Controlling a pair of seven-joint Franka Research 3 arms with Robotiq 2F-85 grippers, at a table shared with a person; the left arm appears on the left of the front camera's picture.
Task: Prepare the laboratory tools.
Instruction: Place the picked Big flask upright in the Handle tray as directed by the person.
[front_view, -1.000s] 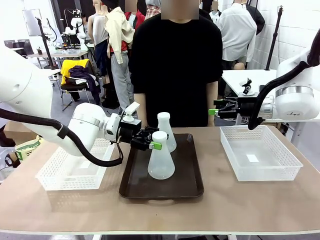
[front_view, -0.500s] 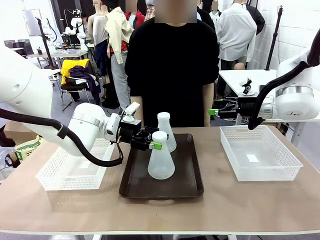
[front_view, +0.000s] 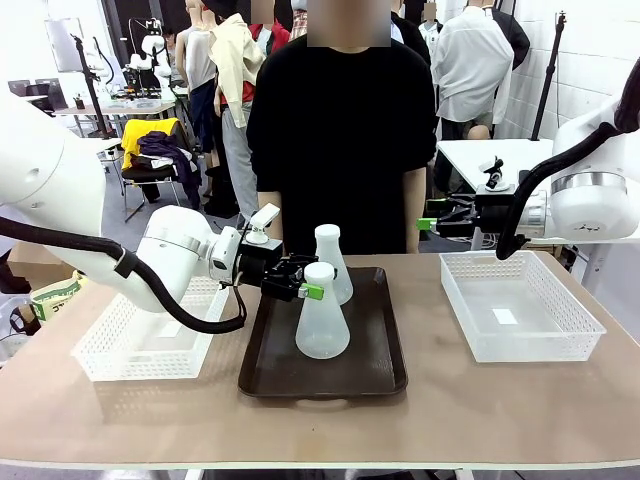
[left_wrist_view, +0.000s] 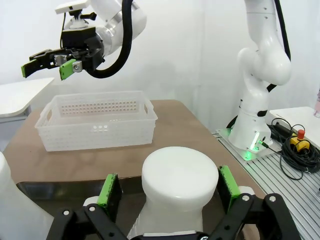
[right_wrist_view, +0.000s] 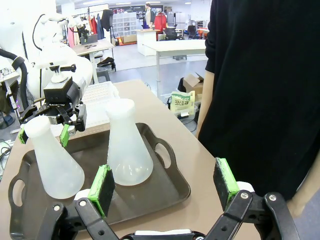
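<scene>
Still unmoved, the open left hand (front_view: 307, 280) brackets the near flask's (front_view: 322, 318) neck ungripped.

Two frosted, translucent white conical flasks stand upright on the dark brown tray (front_view: 370, 375), each with a wide round base tapering to a narrow cylindrical neck. The near flask (front_view: 322, 318) stands toward the middle of the tray, its neck between the spread green-padded fingers of the left gripper (front_view: 305, 284), though contact cannot be told. The far flask (front_view: 331, 262) stands just behind it near the tray's far edge, free of any grip.
</scene>
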